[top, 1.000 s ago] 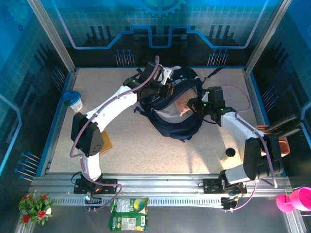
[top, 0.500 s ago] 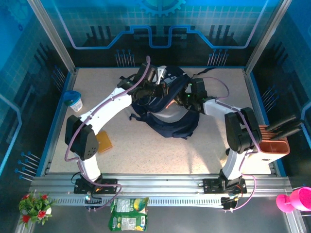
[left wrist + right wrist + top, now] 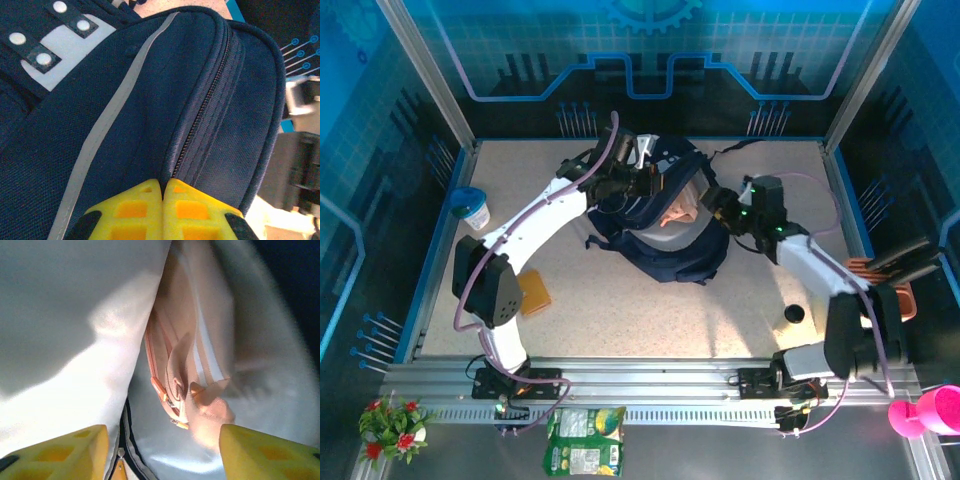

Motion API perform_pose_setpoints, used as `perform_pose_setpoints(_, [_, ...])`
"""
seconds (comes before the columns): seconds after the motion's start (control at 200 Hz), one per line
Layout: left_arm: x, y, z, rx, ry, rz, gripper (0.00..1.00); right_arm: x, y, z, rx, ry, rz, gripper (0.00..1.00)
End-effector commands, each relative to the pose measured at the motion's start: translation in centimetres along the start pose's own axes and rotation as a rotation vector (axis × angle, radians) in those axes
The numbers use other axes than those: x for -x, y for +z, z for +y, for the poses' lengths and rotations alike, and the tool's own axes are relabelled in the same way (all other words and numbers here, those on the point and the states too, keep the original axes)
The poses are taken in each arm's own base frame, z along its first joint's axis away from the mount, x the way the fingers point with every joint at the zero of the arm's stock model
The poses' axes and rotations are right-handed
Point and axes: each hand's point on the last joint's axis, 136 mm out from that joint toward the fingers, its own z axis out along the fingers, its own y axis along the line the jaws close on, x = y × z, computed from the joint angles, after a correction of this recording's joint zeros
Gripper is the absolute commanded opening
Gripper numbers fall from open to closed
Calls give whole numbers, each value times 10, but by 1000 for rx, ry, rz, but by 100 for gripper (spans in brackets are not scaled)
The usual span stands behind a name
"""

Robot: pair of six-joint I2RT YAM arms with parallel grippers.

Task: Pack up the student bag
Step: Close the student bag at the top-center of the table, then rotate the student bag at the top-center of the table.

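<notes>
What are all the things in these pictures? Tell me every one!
student bag: one, dark navy, table's middle, open
pencil pouch: one, pink, inside the bag
cup: one, white, blue lid, table's left edge
flat block: one, orange, front left of table
small round thing: one, black, front right of table
holder: one, brownish orange, right edge
packet: one, green, front, off the table
flowers: one bunch, red, front left corner
pink thing: one, bright pink, front right corner
table: one, speckled beige
left gripper: one, yellow fingers, shut on the bag's fabric
right gripper: one, yellow fingers, open, facing the pouch

Navy student bag, unzipped, pale-lined
</notes>
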Motion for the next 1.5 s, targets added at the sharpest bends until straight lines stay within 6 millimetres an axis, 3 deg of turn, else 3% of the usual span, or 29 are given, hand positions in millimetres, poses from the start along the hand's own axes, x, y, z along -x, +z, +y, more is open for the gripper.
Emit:
perform_pose_setpoints(0.0, [13, -1, -17, -100, -21, -25, 3, 9, -32, -37, -169, -35, -99, 72])
perform_pose_setpoints(0.15, [-3, 7, -9, -132, -101, 38, 47, 27, -67, -25, -201, -122, -203, 79])
perform_pose_setpoints(0.275, [0, -1, 16, -151, -229, 15, 68, 33, -75, -17, -201, -152, -222, 85])
perform_pose_setpoints(0.37, [0, -10, 49, -120, -337, -18, 73, 31, -74, -15, -195, -153, -206, 92])
perform_pose_setpoints(0.435, [-4, -15, 73, -101, -412, -40, 74, 29, -71, -15, -179, -145, -203, 100])
perform_pose_setpoints(0.61, [-28, -24, 133, -35, -591, -69, 74, 23, -64, -18, -162, -133, -178, 100])
perform_pose_setpoints(0.73, [-45, -20, 158, -11, -666, -68, 71, 19, -59, -17, -147, -127, -156, 100])
perform_pose_setpoints(0.925, [-68, -1, 180, -4, -734, -22, 58, 14, -54, -17, -133, -111, -135, 100])
perform_pose_setpoints(1.111, [-78, 16, 183, -41, -750, 25, 48, 10, -52, -18, -132, -106, -125, 100])
perform_pose_setpoints(1.496, [-92, 38, 188, -79, -767, 85, 44, -6, -38, -26, -134, -79, -61, 100])
